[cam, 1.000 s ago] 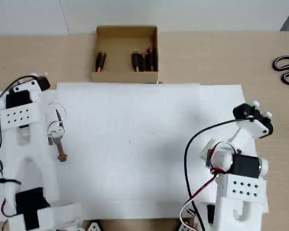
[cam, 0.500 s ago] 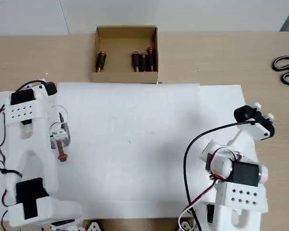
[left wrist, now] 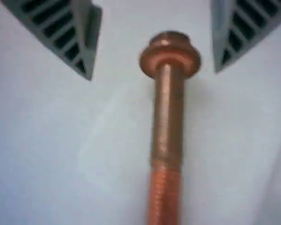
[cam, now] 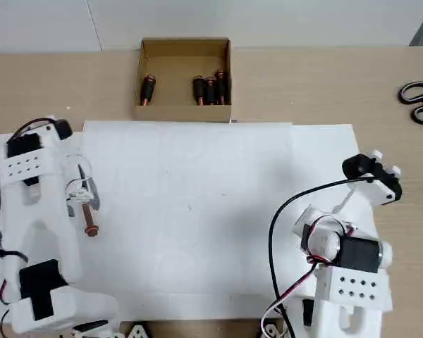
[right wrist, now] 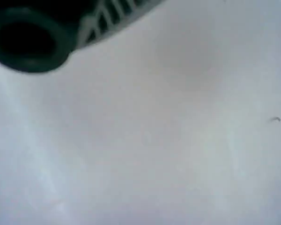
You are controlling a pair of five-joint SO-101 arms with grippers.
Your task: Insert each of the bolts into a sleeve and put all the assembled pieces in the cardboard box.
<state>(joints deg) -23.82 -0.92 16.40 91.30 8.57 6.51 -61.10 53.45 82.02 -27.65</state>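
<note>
Left gripper has shifted slightly toward the worktop's edge since half a second ago; bolt unmoved. Fingers apart, straddling the bolt head, not touching (shank runs straight away from them). Bolt lies on the white sheet, well apart from the cardboard box; left arm nearer.

no readable text, no labels, no numbers or signs on any surface
</note>
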